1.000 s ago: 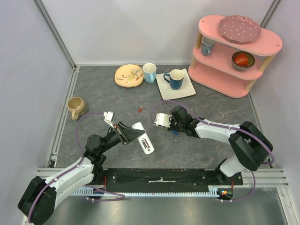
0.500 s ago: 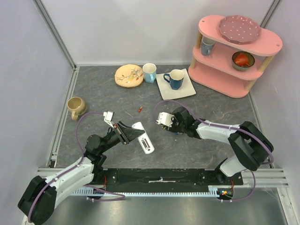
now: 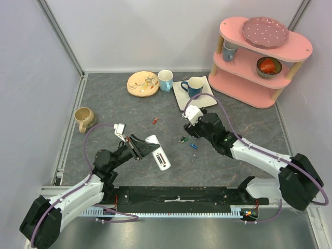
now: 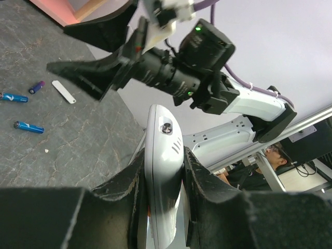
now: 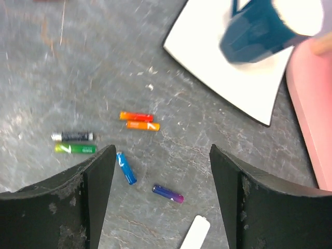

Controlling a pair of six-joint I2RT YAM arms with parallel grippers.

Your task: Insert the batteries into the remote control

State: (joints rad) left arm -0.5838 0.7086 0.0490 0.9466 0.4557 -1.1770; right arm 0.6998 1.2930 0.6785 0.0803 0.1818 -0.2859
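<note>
My right hand is spread, empty; blue battery lies at 8 o'clock, axis running 11 to 5. My left hand pinches the remote control.

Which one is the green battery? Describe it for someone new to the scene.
In the right wrist view, start at the white square plate and go to the left end of the battery scatter. The green battery lies alongside a dark battery; it is the only green one.
</note>
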